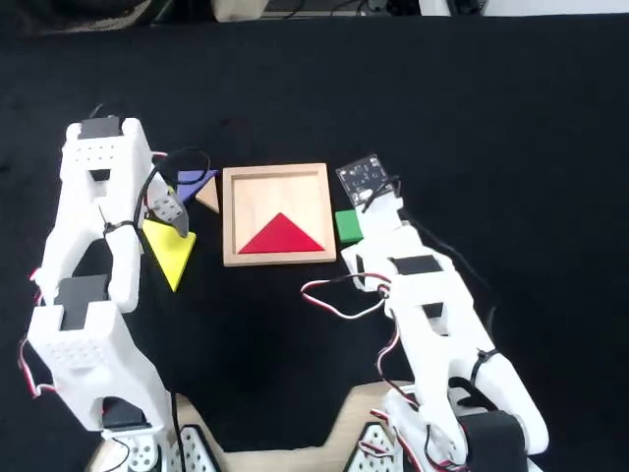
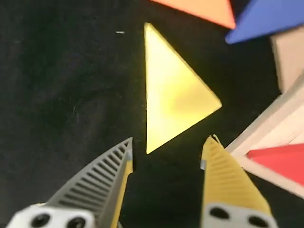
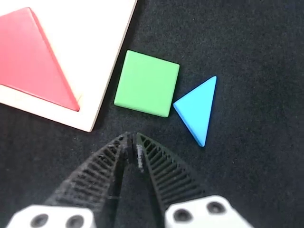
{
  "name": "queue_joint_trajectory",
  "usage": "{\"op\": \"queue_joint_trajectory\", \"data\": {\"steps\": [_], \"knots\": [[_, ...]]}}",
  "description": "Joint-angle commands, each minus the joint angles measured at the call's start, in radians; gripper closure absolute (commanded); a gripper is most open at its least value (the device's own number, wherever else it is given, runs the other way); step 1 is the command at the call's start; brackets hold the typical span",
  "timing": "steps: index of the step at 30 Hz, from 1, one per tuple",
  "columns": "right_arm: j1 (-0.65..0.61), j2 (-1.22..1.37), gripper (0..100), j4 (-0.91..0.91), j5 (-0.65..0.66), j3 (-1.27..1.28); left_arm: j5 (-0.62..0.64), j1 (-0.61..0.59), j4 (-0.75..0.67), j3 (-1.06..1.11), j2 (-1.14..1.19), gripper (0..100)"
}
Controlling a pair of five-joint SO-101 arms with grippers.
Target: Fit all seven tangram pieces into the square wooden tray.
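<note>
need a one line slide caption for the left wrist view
Left gripper, open, lined up on the yellow triangle beside the wooden tray, where the red triangle already sits.

The square wooden tray (image 1: 229, 216) lies flat with a red triangle (image 1: 281, 236) against its near edge (apex pointing away). To its left lie a yellow triangle (image 1: 171, 251), a dark blue piece (image 1: 194, 178), a tan piece (image 1: 208, 196) and an orange piece (image 2: 199, 9). A green square (image 1: 348, 225) sits just beside the right rim, with a light blue triangle (image 3: 198, 110) next to it.

High cam overhead, wrist cams close-up, all share tray (image 1: 257, 197)
</note>
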Motion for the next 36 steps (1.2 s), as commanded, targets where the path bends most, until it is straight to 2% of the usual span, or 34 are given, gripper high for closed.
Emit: {"op": "queue_joint_trajectory", "data": {"steps": [1, 6, 9, 14, 29, 32, 36], "knots": [[-0.015, -0.031, 98.6, -0.017, 0.012, -0.002, 0.061, 0.019, -0.026, 0.005, -0.043, 76], [-0.015, -0.031, 98.6, -0.018, 0.014, -0.001, 0.066, 0.056, -0.253, 0.186, -0.043, 76], [-0.015, -0.031, 98.6, -0.02, 0.014, -0.001, 0.141, 0.054, -0.353, 0.28, -0.054, 76], [-0.015, -0.031, 98.5, -0.021, 0.014, -0.002, 0.107, 0.056, -0.359, 0.3, -0.054, 66], [-0.015, -0.031, 98.5, -0.021, 0.014, -0.005, 0.046, 0.012, -0.196, 0.214, -0.109, 61], [-0.015, -0.031, 98.4, -0.021, 0.014, -0.005, 0.046, -0.01, -0.239, 0.234, -0.144, 61], [-0.015, -0.031, 98.4, -0.021, 0.014, -0.004, 0.04, -0.038, -0.422, 0.32, -0.117, 61]]}}
